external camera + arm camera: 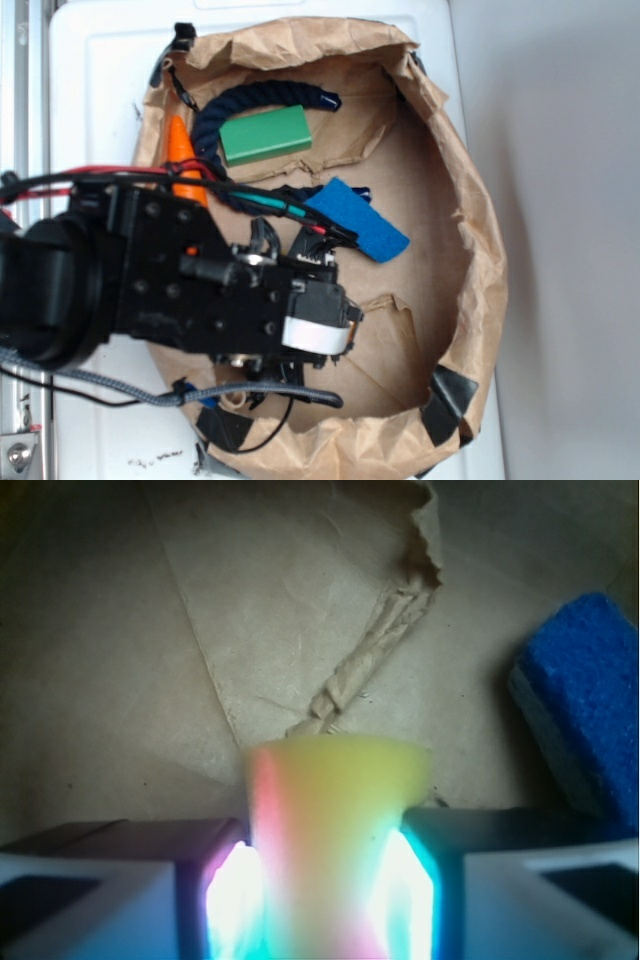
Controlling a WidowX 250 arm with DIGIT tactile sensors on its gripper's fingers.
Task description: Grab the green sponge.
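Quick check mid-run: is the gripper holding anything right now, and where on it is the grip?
Yes. The gripper is shut on a yellow sponge, pinched across its two sides at the near end. It is not the green sponge, which lies untouched by the dark rope.

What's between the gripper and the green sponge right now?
The gripper is shut on a yellow sponge, so its jaws are occupied. The green sponge lies apart across the paper-lined bin, beside a dark rope.
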